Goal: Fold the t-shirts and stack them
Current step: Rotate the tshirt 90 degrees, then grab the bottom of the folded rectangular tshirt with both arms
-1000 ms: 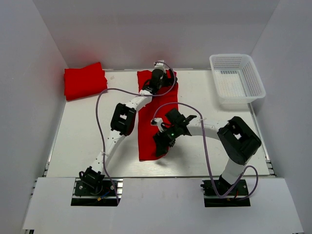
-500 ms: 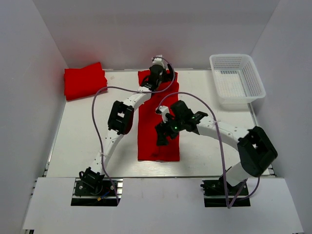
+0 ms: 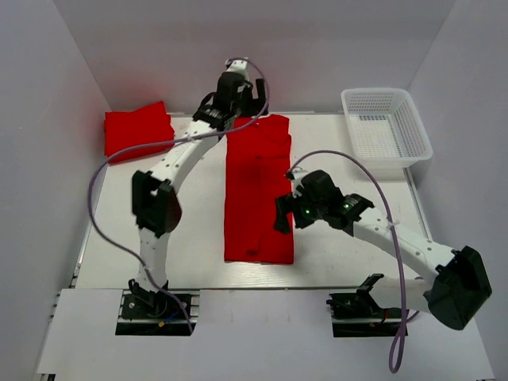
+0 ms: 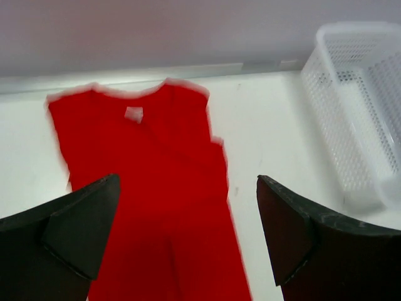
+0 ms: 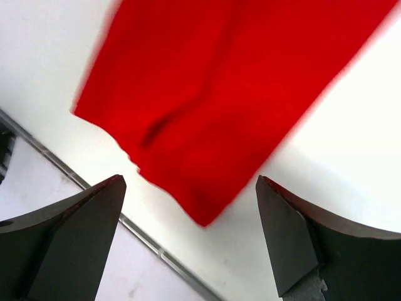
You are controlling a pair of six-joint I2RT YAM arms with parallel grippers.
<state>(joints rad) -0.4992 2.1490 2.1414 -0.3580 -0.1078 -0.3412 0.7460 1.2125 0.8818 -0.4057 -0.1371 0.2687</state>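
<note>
One t-shirt (image 3: pixel 258 190) lies flat in the middle of the table as a long red strip folded lengthwise, with its collar at the far end. Its collar end (image 4: pixel 150 188) fills the left wrist view and its near corner (image 5: pixel 219 94) shows in the right wrist view. A second, folded t-shirt (image 3: pixel 136 131) rests at the back left. My left gripper (image 3: pixel 236 82) hangs open above the far end of the strip, jaws empty (image 4: pixel 188 238). My right gripper (image 3: pixel 282 219) is open beside the strip's right edge, off the cloth, holding nothing (image 5: pixel 188 238).
A white mesh basket (image 3: pixel 386 131) stands at the back right, also seen in the left wrist view (image 4: pixel 357 113). The table's front edge rail (image 5: pixel 144 241) runs just below the shirt's near corner. White walls close in the back and both sides.
Both grippers have come off the long shirt. The left one rose and drew back towards the far wall; the right one swung out to the right. The shirt's near end now lies spread flat.
</note>
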